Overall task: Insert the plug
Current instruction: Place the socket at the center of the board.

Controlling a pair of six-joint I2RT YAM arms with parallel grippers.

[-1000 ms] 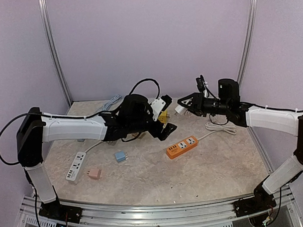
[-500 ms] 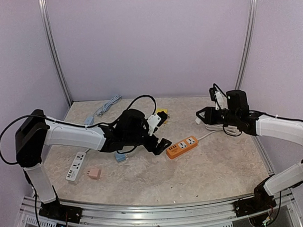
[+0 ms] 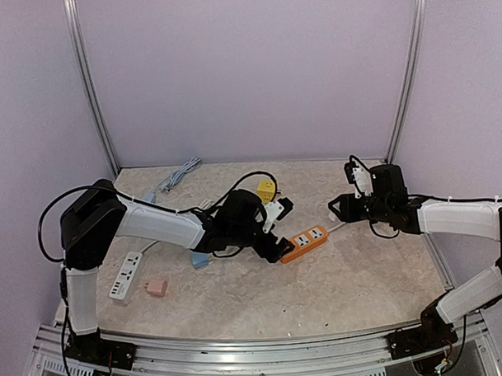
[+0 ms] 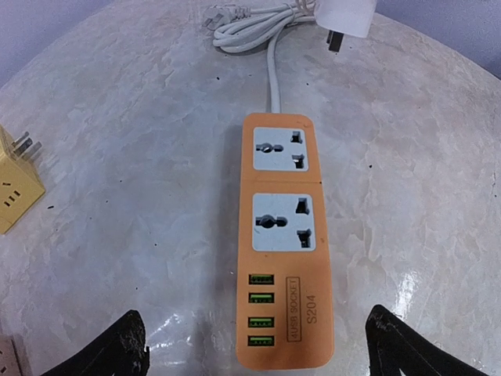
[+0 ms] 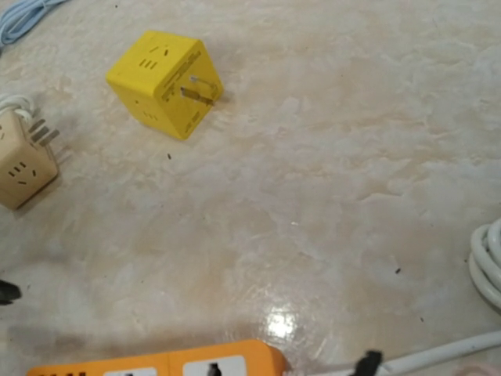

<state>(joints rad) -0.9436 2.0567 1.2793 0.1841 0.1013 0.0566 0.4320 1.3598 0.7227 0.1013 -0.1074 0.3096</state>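
The orange power strip (image 3: 304, 241) lies flat with two sockets and several USB ports facing up (image 4: 286, 251); its cable end also shows in the right wrist view (image 5: 156, 362). My left gripper (image 3: 277, 232) is open over the strip's USB end (image 4: 258, 348), one black finger (image 4: 117, 348) on each side and neither touching it. The white plug (image 4: 348, 14) hangs prongs down above the strip's coiled white cable (image 4: 250, 23), just beyond the strip's far end. My right gripper (image 3: 338, 208) is there, shut on the plug. Its fingers barely show in the right wrist view.
A yellow cube adapter (image 5: 164, 82) and a beige one (image 5: 23, 164) sit behind the strip. To the left lie a white power strip (image 3: 126, 275), a pink adapter (image 3: 157, 287), a blue adapter (image 3: 199, 260) and a grey cable (image 3: 172, 178). Walls enclose the table.
My left arm has come down until its open jaws straddle the orange strip's end. My right gripper has drawn back to the right and lower, carrying the plug.
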